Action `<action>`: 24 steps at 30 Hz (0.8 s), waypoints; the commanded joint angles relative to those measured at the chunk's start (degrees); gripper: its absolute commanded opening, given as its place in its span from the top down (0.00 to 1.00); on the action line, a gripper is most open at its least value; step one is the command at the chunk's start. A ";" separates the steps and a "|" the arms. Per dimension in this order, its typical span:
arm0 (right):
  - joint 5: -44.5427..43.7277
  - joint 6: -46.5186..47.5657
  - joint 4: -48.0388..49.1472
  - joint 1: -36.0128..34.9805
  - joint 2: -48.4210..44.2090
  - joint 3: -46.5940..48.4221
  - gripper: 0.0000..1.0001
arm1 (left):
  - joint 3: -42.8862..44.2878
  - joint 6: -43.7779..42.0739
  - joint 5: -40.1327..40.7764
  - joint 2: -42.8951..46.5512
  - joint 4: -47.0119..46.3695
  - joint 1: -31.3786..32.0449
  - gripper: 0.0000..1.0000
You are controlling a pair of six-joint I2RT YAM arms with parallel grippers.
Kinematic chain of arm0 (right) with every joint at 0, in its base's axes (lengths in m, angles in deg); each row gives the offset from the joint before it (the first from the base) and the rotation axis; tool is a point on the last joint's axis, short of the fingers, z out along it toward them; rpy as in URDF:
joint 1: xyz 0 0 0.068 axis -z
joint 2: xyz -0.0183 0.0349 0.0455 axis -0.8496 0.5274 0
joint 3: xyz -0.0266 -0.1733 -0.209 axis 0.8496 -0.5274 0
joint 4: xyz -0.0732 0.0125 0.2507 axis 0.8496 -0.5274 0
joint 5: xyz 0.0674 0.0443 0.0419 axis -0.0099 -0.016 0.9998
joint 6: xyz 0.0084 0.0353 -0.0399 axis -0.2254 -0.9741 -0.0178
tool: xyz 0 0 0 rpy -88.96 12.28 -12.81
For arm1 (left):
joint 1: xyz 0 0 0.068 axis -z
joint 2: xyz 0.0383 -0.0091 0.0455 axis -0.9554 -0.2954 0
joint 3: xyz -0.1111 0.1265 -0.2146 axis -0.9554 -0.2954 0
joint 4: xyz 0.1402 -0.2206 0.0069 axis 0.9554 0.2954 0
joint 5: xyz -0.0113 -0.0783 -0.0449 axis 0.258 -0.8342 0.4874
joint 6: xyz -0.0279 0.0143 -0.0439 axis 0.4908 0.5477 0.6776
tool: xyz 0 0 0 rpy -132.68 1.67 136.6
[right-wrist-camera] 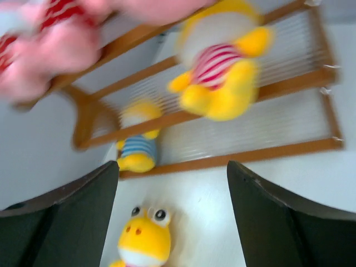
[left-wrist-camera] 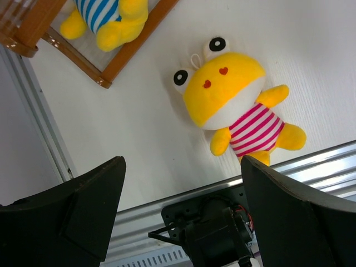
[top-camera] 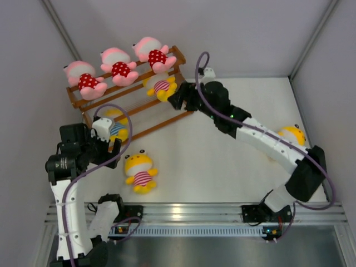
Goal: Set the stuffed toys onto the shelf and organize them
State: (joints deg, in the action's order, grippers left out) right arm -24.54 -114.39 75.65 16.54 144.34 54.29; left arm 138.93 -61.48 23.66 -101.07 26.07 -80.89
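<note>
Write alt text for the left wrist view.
A yellow stuffed toy in a pink-striped shirt lies face up on the white table beyond the open left gripper. A blue-striped toy rests on the wooden shelf at top left.

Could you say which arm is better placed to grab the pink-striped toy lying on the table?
Left: its open left gripper hovers beside the pink-striped toy, while the right gripper is away at the shelf.

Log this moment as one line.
left gripper: open, empty | right gripper: open, empty | shelf: five toys | table: two yellow toys
</note>
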 commanded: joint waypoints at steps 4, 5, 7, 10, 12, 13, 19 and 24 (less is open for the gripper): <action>23.52 28.03 20.36 -15.40 -11.83 -24.99 0.21 | -4.41 -0.88 0.41 1.67 -1.06 0.43 0.09; 26.19 31.01 23.09 -17.68 -12.00 -27.57 0.23 | -4.77 -0.88 0.50 1.76 -1.15 0.43 0.09; 28.32 33.23 29.84 -19.97 -11.48 -31.54 0.23 | -5.91 -0.88 1.03 2.38 -1.50 0.43 0.09; 28.85 39.80 34.27 -24.28 -8.67 -36.12 0.23 | -6.88 -0.88 1.38 3.26 -1.42 0.34 0.09; 28.68 45.17 36.29 -27.18 -6.21 -36.48 0.24 | -7.23 -0.96 1.64 3.87 -1.51 0.25 0.09; 28.15 46.84 36.82 -28.06 -5.25 -36.65 0.24 | -7.58 -1.05 2.08 3.96 -1.51 0.34 0.09; 25.52 50.28 39.56 -30.71 2.31 -35.34 0.25 | -7.32 -1.75 2.17 5.01 -1.42 0.25 0.08; 23.59 52.92 34.30 -30.80 8.38 -30.43 0.28 | -6.79 -2.19 1.82 4.93 -1.42 0.25 0.08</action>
State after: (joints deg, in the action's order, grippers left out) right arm 0.09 -65.21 109.38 -13.82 150.61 19.01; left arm 131.59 -62.57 25.50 -96.44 26.05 -80.78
